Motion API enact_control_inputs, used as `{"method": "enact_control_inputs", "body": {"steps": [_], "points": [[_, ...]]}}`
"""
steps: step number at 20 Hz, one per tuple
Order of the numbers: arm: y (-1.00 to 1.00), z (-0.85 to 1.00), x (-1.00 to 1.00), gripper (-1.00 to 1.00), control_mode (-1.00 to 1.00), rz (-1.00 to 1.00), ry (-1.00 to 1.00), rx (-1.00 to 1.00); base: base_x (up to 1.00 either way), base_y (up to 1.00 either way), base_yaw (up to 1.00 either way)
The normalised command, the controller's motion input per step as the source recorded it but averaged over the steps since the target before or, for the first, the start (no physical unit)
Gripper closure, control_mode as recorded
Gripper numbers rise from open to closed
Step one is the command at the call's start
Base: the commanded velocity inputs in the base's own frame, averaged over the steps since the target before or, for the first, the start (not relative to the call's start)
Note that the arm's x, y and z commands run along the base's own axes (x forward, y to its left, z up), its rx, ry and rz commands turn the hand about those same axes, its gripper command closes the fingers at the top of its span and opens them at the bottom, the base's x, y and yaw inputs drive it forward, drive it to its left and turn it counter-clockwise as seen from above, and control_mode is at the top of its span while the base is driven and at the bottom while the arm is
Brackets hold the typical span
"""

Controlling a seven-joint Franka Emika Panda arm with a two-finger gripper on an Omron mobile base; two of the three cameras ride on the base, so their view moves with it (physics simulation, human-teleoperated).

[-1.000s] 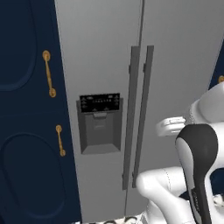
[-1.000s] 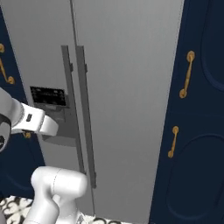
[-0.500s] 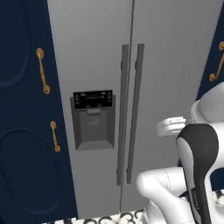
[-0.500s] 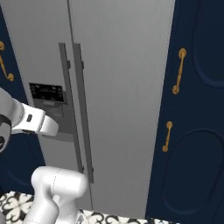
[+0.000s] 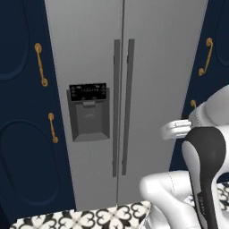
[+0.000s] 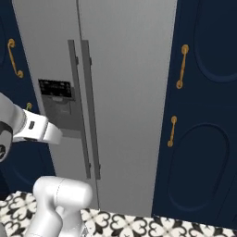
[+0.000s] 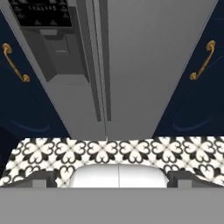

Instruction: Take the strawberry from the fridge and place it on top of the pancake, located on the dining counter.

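While both of its doors stand closed, the fridge (image 5: 129, 89) fills the middle of the left base view, a tall grey steel front with a thin seam running down between the doors. Two long dark vertical handles (image 5: 122, 107) sit side by side just either side of that seam. On the left door a black control panel (image 5: 88, 92) sits directly above a recessed dispenser (image 5: 91, 120). The strawberry cannot be made out anywhere outside the closed doors.

In the right base view the same fridge (image 6: 125, 92) stands left of centre, its handles (image 6: 85, 106) and control panel (image 6: 56, 87) toward the left edge. Navy cabinets (image 5: 24, 134) flank it on both sides, each with arched panels and brass handles (image 5: 41, 65); on the right side two more brass handles (image 6: 181, 65) show one above the other.

Below the fridge runs a floor of black-and-white patterned tiles (image 7: 109, 151), which meets the foot of the doors.

The arm (image 5: 201, 170) rises at the lower right of the left base view, white with a dark joint, well apart from the fridge front. In the hand view the claw (image 7: 112, 177) points toward the base of the fridge, its two dark fingertips (image 7: 41, 177) set far apart near the bottom corners: spread wide, with nothing between them.
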Motion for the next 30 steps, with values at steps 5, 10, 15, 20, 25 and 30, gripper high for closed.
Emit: {"method": "enact_control_inputs", "body": {"steps": [5, 10, 15, 20, 25, 30], "points": [[0.0, 0.0, 0.26, -1.0, -1.0, 0.0, 0.0, 0.0, -0.09, 0.0, 0.0], [0.0, 0.0, 1.0, -1.0, -1.0, 0.0, 0.02, 0.0, 0.0, 0.0, 0.0], [0.0, -0.01, 1.0, -1.0, -1.0, 0.0, 0.0, 0.0, 0.0, 0.0, 0.0], [0.0, -0.03, 0.88, -1.0, -1.0, 0.0, -0.01, 0.0, 0.0, 0.0, 0.0], [0.06, -0.24, 0.62, -1.0, -1.0, 0.0, 0.0, 0.0, 0.0, 0.0, 0.0], [0.06, -0.39, 0.41, -1.0, -1.0, 0.0, -0.16, -0.01, 0.0, 0.0, 0.0]]}}
